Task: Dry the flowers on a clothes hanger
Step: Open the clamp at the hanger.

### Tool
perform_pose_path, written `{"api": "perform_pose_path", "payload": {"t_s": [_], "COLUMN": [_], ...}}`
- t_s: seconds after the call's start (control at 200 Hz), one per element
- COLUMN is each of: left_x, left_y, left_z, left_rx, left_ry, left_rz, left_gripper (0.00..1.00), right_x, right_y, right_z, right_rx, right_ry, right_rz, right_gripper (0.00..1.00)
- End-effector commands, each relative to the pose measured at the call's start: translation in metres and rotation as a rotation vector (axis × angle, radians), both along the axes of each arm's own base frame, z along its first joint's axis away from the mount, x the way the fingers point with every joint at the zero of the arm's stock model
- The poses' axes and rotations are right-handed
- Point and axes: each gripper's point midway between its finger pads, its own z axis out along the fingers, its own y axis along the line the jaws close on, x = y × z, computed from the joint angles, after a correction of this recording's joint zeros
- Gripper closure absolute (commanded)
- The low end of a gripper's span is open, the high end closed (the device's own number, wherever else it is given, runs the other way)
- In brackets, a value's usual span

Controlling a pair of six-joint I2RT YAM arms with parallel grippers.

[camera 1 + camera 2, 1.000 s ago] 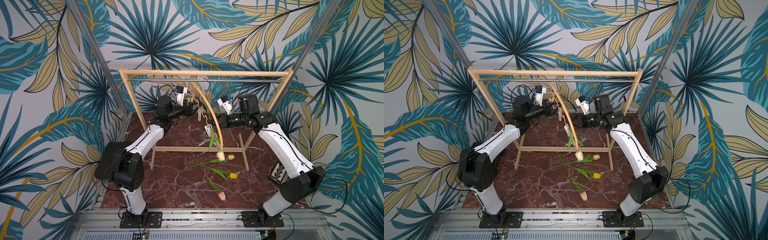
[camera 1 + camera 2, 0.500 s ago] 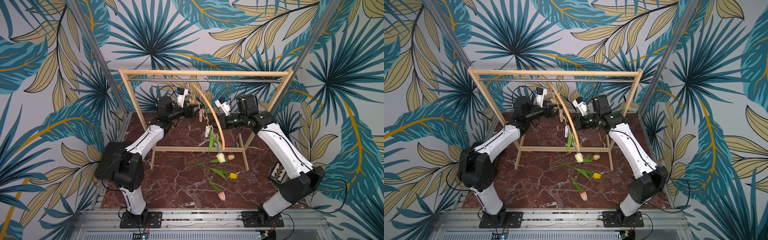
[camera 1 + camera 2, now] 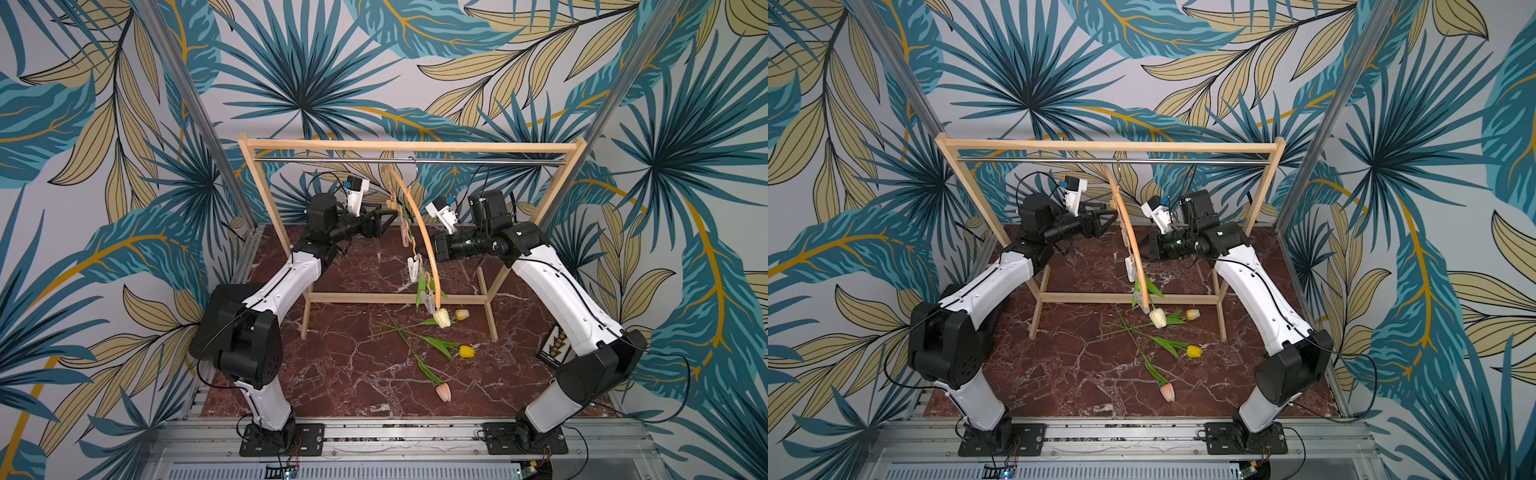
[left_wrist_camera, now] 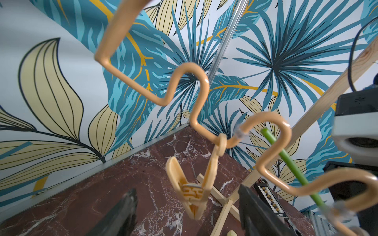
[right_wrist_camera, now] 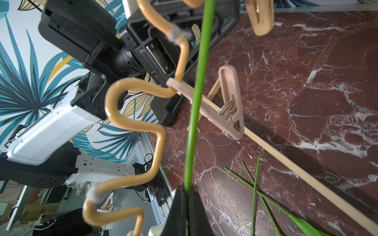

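— Now, around the clothes hanger [image 3: 420,216]?

— Hooked on the metal rod [image 3: 478,161] of the wooden rack [image 3: 407,144], turned edge-on in both top views. To one side, the left gripper [image 3: 384,215], spread wide, touching nothing. To the other, the right gripper [image 3: 436,249], pressed together on the stem of the cream tulip [image 3: 441,318], head down beside the hanger's low end.

— And the other flowers?

— Lying on the desk [image 3: 324,374], stems crossed: yellow-orange tulip [image 3: 461,314], yellow tulip [image 3: 467,352], pink tulip [image 3: 444,391]. Near the right arm's base, a small patterned box [image 3: 555,351].

— Anything from the wrists alone?

— From the left wrist: a beige clothespin [image 4: 192,192] dangling off the wavy bar [image 4: 184,85] between the spread fingers [image 4: 122,214], untouched. From the right wrist: the stem [image 5: 196,92] cutting across another clothespin and the bar, and the pinch itself, masked from above by the hanger's arch.
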Motion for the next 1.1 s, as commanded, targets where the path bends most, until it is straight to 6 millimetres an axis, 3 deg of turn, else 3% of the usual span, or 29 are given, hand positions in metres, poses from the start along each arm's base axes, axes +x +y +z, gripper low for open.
{"api": "perform_pose_path", "payload": {"t_s": [0.0,0.621,1.097], "left_x": [-0.006,0.011,0.006], "left_y": [0.0,-0.014,-0.014], "left_z": [0.02,0.028,0.038], "left_rx": [-0.013,-0.039,-0.058], "left_ry": [-0.048,-0.069,-0.098], "left_rz": [-0.017,-0.057,-0.061], "left_gripper": [0.26,0.25,0.55], "right_x": [-0.004,-0.008,-0.008], "right_y": [0.004,0.006,0.008], "right_z": [0.004,0.006,0.005], "right_rx": [0.003,-0.01,-0.014], "right_ry": [-0.008,-0.001,0.002], "right_rz": [0.034,0.06,0.065], "right_gripper": [1.0,1.0,1.0]}}
